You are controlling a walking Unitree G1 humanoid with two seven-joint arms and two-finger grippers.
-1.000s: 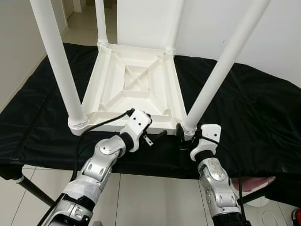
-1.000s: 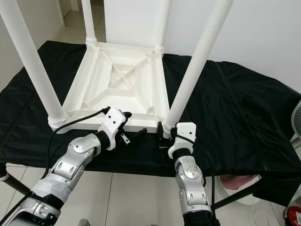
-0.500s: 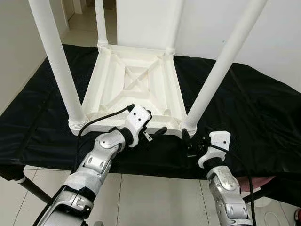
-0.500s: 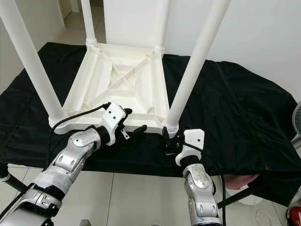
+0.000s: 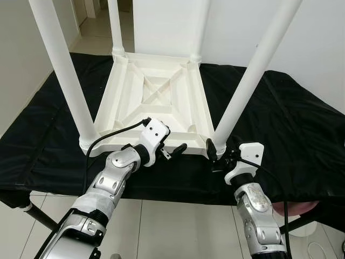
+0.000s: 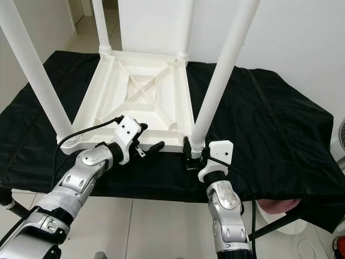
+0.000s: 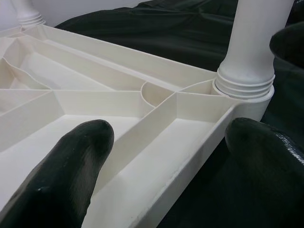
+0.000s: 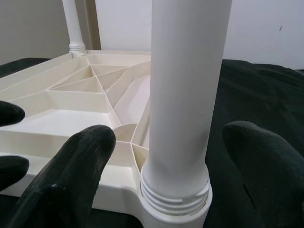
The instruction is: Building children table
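Table [image 5: 156,97] lies upside down on a black cloth [image 5: 291,124] that covers a bench, ribbed underside up, w/ four white legs standing up from its corners. Near-right leg [image 5: 245,81] and near-left leg [image 5: 62,75] rise past the top of the eye views; far-left leg [image 5: 114,27] and far-right leg [image 5: 199,29] stand at the back corners. Near-right leg and near-left leg lean a bit outward toward the top; the others look about upright.

Left gripper [image 5: 171,148] is at the table's near edge, between the two near legs and closer to the right one. Fingers spread wide: in left wrist view one fingertip [image 7: 66,166] sits over the ribbed underside, the other is off the edge over the cloth, w/ the rim between them. Can't tell if either pad touches the plastic. Near-right leg's threaded collar shows just past the outer finger.

Right gripper [image 6: 190,154] is at the base of the near-right leg, low, by the collar. Fingers wide apart, one each side of the leg: in right wrist view a finger [image 8: 71,175] is on the table side and the other on the cloth side, both apart from the leg, not clamping it. Tips of the left gripper's fingers show at that view's edge.

Pale tiled floor [image 5: 178,226] below the bench; white wall [image 6: 302,38] behind.
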